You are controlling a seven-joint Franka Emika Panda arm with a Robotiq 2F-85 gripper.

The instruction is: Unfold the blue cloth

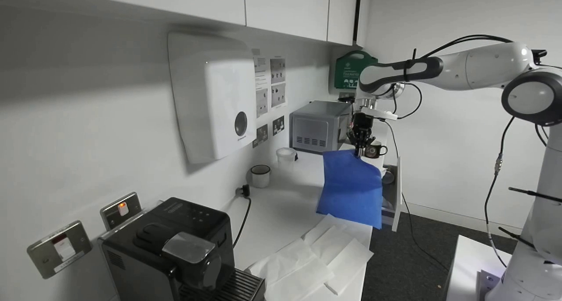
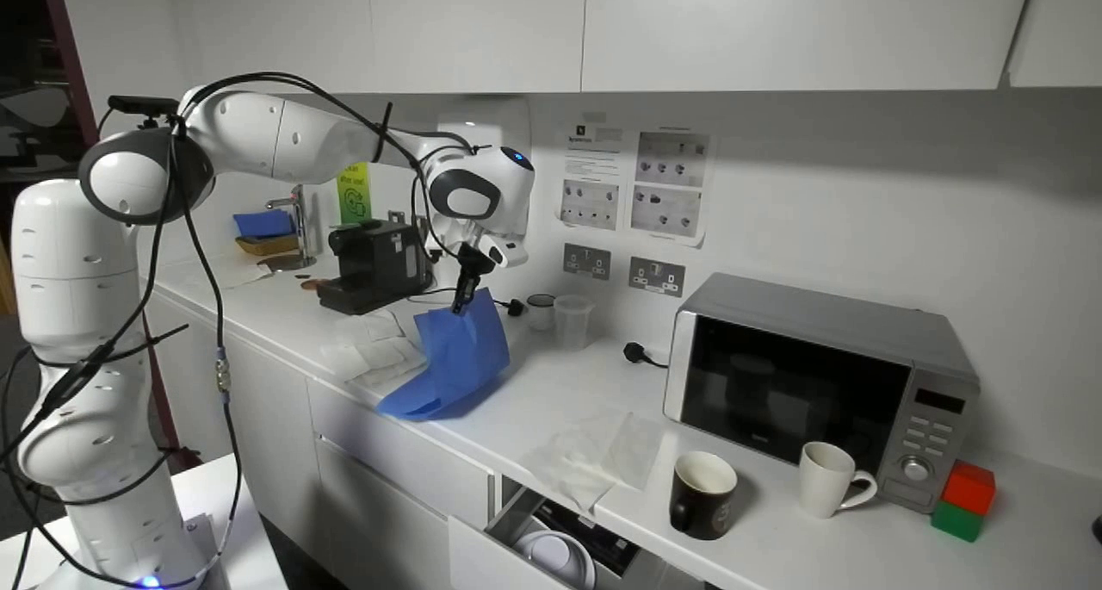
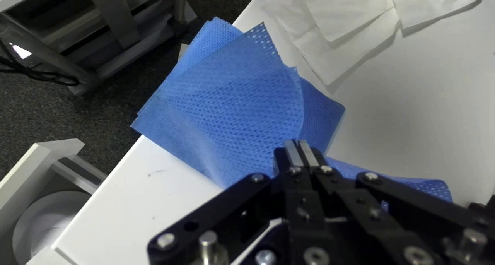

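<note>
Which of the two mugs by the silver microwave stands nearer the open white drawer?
The black mug, pale inside; the white mug stands farther away.

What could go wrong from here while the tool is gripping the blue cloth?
1. In the wrist view, the blue cloth reaches past the front edge of the counter; if the tool lets go, it may slip toward the floor.
2. The cloth shows overlapping layers, so the tool may be pinching several, and lifting could raise them together without unfolding.
3. White paper towels lie close by; a sweeping pull might drag them along.
</note>
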